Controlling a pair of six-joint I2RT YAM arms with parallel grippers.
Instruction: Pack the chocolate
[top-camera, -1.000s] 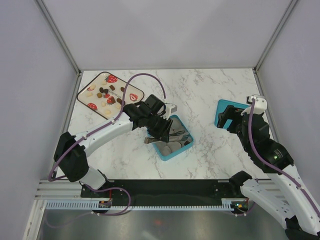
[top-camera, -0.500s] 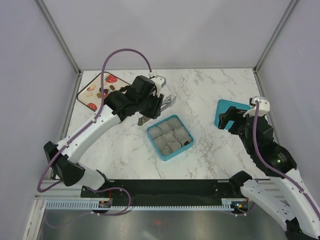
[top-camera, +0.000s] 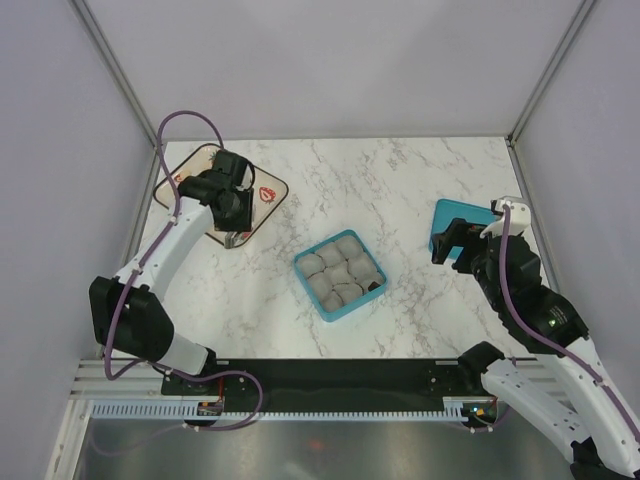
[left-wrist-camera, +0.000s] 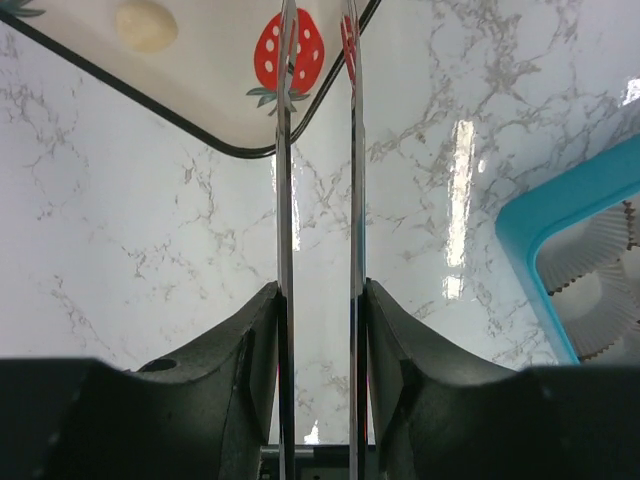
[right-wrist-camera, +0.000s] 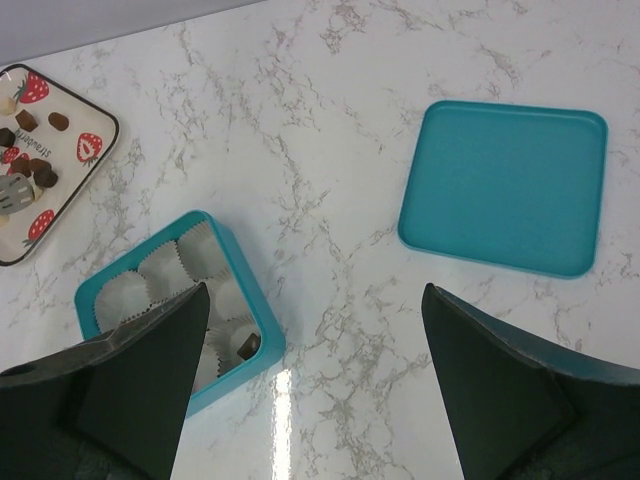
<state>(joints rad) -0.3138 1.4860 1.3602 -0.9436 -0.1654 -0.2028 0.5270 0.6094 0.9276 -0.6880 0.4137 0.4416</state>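
Now the left fingers (left-wrist-camera: 286, 200) hang slightly apart, holding metal tongs, over the edge of the tray (left-wrist-camera: 200, 70) where most chocolate (right-wrist-camera: 45, 177) lies; one piece sits in the box (right-wrist-camera: 245, 372); right fingers (right-wrist-camera: 140, 380) gape wide

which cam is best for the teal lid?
Right wrist: the whole lid shows, flat and unobstructed. The top view shows only its upper left part; the right arm covers the rest. The left wrist view doesn't show it.
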